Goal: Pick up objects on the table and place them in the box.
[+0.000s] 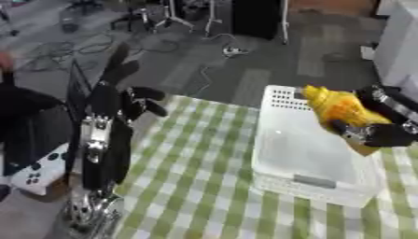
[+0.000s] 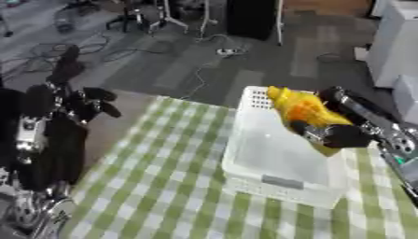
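Over white box (image 1: 306,154): right robot hand (image 1: 377,133) gripping yellow object (image 1: 339,108).

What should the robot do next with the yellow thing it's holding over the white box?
Probably lower it a little and let go. The right hand has its fingers curled round the yellow object, held above the far right side of the white box, which looks empty. The left hand is raised off at the table's left edge, not helping.

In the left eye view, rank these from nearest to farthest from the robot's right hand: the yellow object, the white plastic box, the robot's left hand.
1. Yellow object: held in the right hand.
2. White plastic box: just below and left of it.
3. Left hand: far left, raised beside the table edge.
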{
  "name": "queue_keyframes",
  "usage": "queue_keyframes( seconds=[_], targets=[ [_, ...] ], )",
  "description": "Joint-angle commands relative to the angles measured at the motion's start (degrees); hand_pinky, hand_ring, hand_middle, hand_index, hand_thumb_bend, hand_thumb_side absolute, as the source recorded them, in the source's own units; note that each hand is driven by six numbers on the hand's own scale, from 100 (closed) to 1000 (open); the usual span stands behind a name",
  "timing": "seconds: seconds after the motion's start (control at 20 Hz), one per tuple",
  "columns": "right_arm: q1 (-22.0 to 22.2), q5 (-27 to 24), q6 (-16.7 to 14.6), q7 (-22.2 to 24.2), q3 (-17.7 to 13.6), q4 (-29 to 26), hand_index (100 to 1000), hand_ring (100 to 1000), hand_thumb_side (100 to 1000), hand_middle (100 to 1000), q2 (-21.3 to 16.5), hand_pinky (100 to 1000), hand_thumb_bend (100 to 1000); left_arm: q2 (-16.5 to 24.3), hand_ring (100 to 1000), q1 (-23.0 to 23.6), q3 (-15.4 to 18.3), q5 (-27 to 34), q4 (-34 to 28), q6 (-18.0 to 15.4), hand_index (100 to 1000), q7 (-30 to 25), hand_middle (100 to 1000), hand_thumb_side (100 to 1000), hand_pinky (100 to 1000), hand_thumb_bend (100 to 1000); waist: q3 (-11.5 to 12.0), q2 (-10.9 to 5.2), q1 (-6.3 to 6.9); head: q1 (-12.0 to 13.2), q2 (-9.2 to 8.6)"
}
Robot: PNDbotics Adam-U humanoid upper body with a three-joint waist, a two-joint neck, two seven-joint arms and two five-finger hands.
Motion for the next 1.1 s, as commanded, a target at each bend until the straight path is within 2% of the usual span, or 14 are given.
queue_keyframes(
  seconds=[0.05,0.4,0.6,0.75,0.8,0.85,0.9,0.95,1.0,1.05,1.1],
  targets=[
    [-2.20,0.05,-0.21,-1.11,-1.28,-0.80,144,100,175,100,-1.86,100,229,0.23,595,-1.37,-0.04,-0.21,-0.98,-0.04,824,-0.24,1000,775,453,277,0.55,-0.44,-0.18,-0.51,-1.37],
    [-2.88,1.38,-1.44,-4.30,-2.44,-0.12,146,100,224,100,-2.80,100,210,0.24,594,-2.39,-0.23,-0.32,-0.98,-0.07,825,-0.57,1000,778,449,274,1.80,1.10,-1.00,-0.84,-3.11],
    [-2.90,4.73,-4.61,-11.95,-3.81,0.49,152,100,295,100,-3.20,100,176,0.23,594,-2.67,-0.20,-0.36,-0.98,-0.18,826,-0.60,1000,777,448,273,2.11,1.64,-1.11,-0.80,-3.80],
    [-2.80,8.97,-7.32,-18.97,-4.34,1.09,173,100,396,100,-3.52,100,132,0.24,594,-2.71,-0.20,-0.40,-0.98,-0.21,826,-0.63,1000,778,447,272,2.15,1.82,-1.12,-0.77,-4.03],
    [-2.71,10.42,-7.94,-20.74,-4.32,1.40,168,100,384,100,-3.47,100,137,0.25,594,-2.71,-0.21,-0.40,-0.98,-0.22,826,-0.64,1000,778,447,272,2.16,1.84,-1.12,-0.77,-4.05],
    [-2.65,11.86,-8.56,-22.29,-4.34,1.65,284,100,513,140,-3.53,100,108,0.27,594,-2.70,-0.21,-0.41,-0.98,-0.22,826,-0.65,1000,778,448,272,2.13,1.87,-1.11,-0.73,-4.04],
    [-2.54,13.17,-9.22,-23.49,-4.29,1.92,418,256,605,331,-3.56,100,222,0.29,594,-2.70,-0.21,-0.42,-0.98,-0.23,826,-0.66,1000,778,448,272,2.10,1.90,-1.10,-0.69,-4.04],
    [-2.41,14.30,-9.90,-24.37,-4.20,2.16,571,438,785,490,-3.58,100,451,0.32,594,-2.71,-0.20,-0.43,-0.98,-0.25,826,-0.66,1000,778,448,272,2.07,1.92,-1.09,-0.64,-4.05],
    [-2.30,15.29,-10.53,-24.99,-4.13,2.43,599,468,816,518,-3.56,100,492,0.33,594,-2.71,-0.19,-0.44,-0.98,-0.27,826,-0.65,1000,778,448,272,2.04,1.93,-1.07,-0.60,-4.06],
    [-2.19,16.13,-11.01,-25.17,-3.97,2.78,755,645,952,698,-3.55,333,616,0.35,594,-2.72,-0.19,-0.44,-0.98,-0.29,826,-0.64,1000,778,448,272,2.01,1.95,-1.06,-0.54,-4.06],
    [-2.12,16.89,-11.47,-25.02,-3.83,3.08,831,748,996,790,-3.55,469,691,0.38,594,-2.74,-0.19,-0.43,-0.98,-0.30,826,-0.65,1000,778,448,271,1.97,1.95,-1.05,-0.48,-4.02]
  ],
)
